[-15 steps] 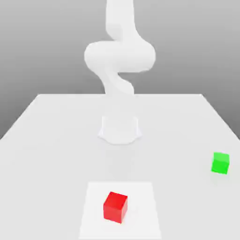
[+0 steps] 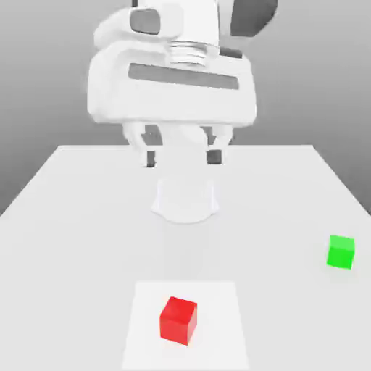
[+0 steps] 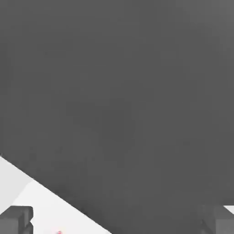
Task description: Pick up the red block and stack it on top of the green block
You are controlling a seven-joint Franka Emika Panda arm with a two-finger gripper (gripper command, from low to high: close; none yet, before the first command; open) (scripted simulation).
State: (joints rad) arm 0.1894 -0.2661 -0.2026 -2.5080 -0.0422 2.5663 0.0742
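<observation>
The red block (image 2: pixel 178 320) is a small cube lying near the table's front edge, on a paler square patch (image 2: pixel 217 326). The green block (image 2: pixel 340 251) lies apart from it, toward the exterior view's right. My gripper (image 2: pixel 182 157) hangs high above the table, roughly over the red block and far above it. Its two dark fingertips (image 2: pixel 150 158) stand wide apart with nothing between them. In the hand view the gripper (image 3: pixel 118 221) shows both fingertips (image 3: pixel 16 219) at opposite edges of the picture, with a corner of the white table between them.
The white table (image 2: pixel 87 217) carries the arm's round base (image 2: pixel 185 199) at its middle back. The hand's bulky white body (image 2: pixel 172 80) looms in front of the base.
The arm has swung from an upright coil into a forward reach, bringing the hand and its fingers into the exterior view. Neither block has moved.
</observation>
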